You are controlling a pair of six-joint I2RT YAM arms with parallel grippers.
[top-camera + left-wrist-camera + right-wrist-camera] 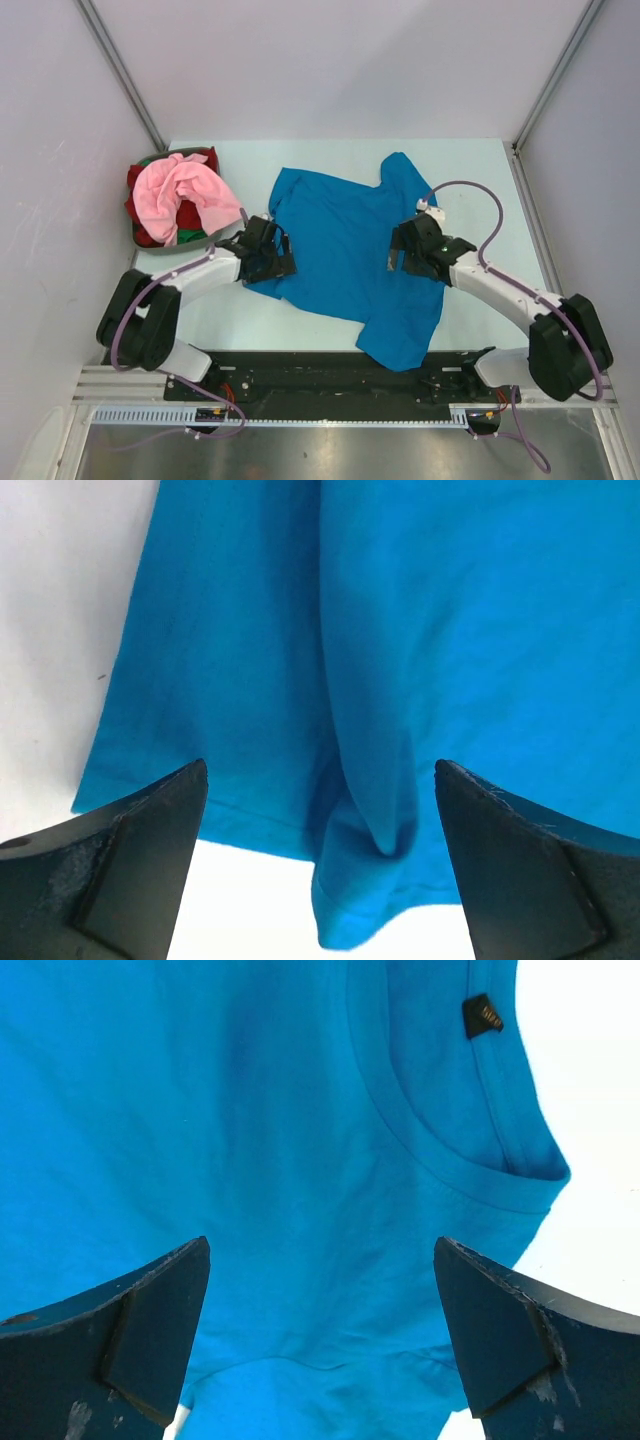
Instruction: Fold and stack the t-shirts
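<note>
A bright blue t-shirt [340,245] lies spread across the middle of the table, collar toward the right. My left gripper [276,252] hovers open over its left hem, where a small pucker of blue cloth [375,845] sits between the fingers [150,840]. The left gripper [320,770] holds nothing. Just below the collar [440,1165] with its dark label [482,1015], my right gripper [402,250] stands open over the blue t-shirt [280,1160]. The right gripper [322,1245] is empty too. At the back left, a light pink t-shirt [185,188] is heaped on a red one [140,205].
The dark grey basket [152,246] holding the pink and red shirts stands at the table's back left, with a bit of green cloth [192,236] showing in it. White walls close in the table on three sides. Bare table [250,320] shows in front of the blue shirt.
</note>
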